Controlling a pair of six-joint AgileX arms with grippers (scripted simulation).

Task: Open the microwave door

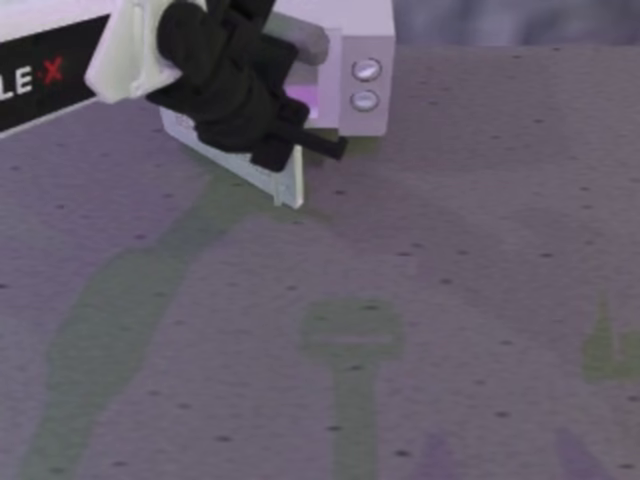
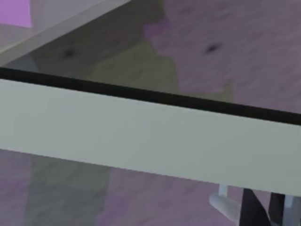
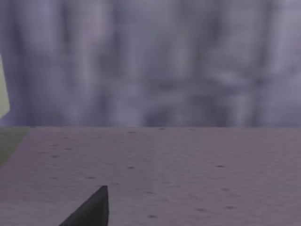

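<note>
The microwave door [image 1: 285, 180] is swung outward from the microwave [image 1: 360, 40], which sits at the far edge of the table toward the top view's left of centre; the door is a flat white panel seen nearly edge-on, its free end pointing out over the table. Behind it the opening glows pinkish, and two round silver knobs [image 1: 366, 84] sit one above the other on the narrow front panel to the right. The left gripper [image 1: 300, 140], black, is at the door's upper edge; whether its fingers clasp the door cannot be told. In the left wrist view the door's pale edge [image 2: 150, 132] fills the middle. The table [image 1: 450, 300] is mauve and speckled, with greenish shadows. The right gripper [image 3: 91, 209] shows only a dark tip over bare table, before a blurred grey-blue backdrop.
</note>
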